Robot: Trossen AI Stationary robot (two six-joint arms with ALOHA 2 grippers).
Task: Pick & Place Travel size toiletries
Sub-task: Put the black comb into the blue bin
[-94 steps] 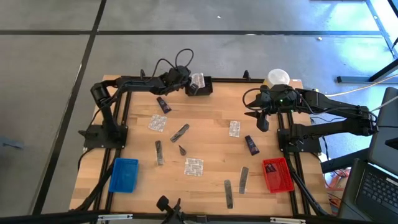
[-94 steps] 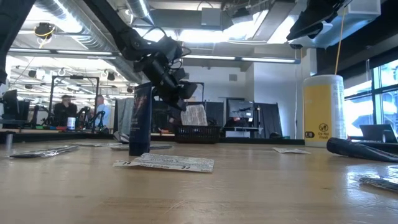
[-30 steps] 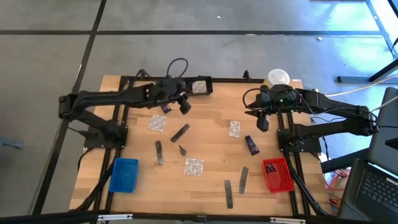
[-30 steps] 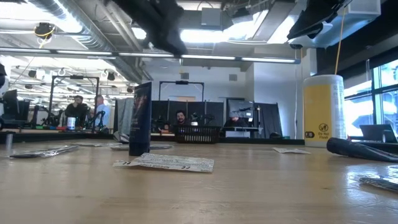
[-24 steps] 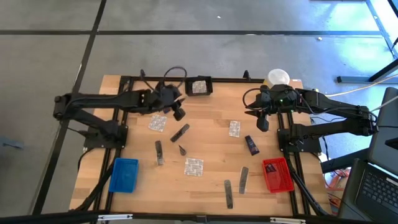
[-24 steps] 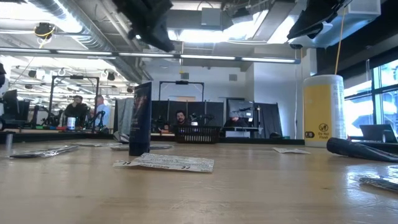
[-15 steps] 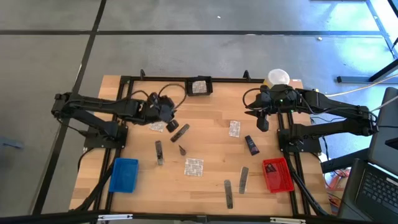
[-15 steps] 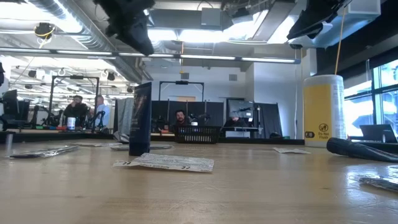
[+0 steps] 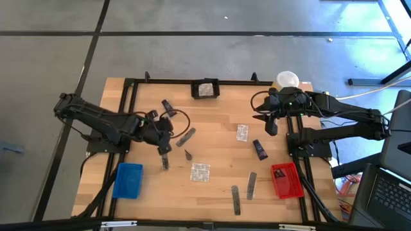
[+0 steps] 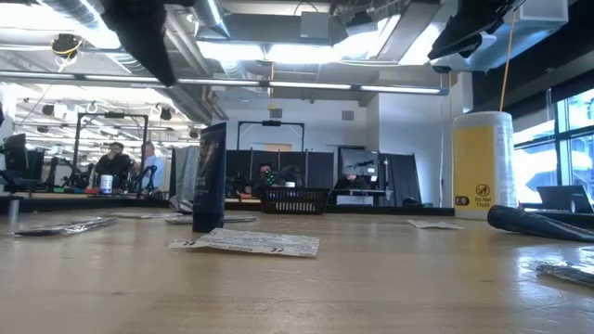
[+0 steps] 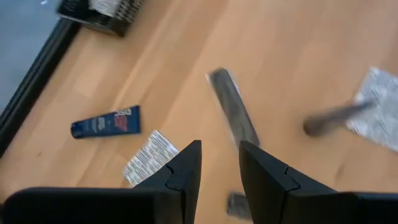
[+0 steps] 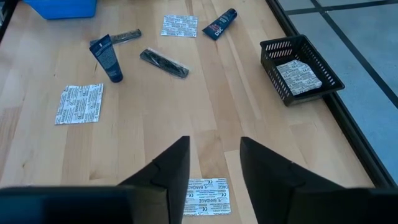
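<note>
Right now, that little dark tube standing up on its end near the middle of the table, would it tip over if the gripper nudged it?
Probably yes. The dark tube stands upright on a narrow end, tall for its base, so a sideways nudge would likely topple it. It looks small and light, so it may slide on the smooth wooden table first.

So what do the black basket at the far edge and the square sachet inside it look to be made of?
The basket looks like moulded black plastic: matte, with an open lattice of thin ribs in its walls. The sachet inside looks like paper or foil-backed wrapper: flat, whitish-silver, printed with rows of small text. Which of the two cannot be told.
</note>
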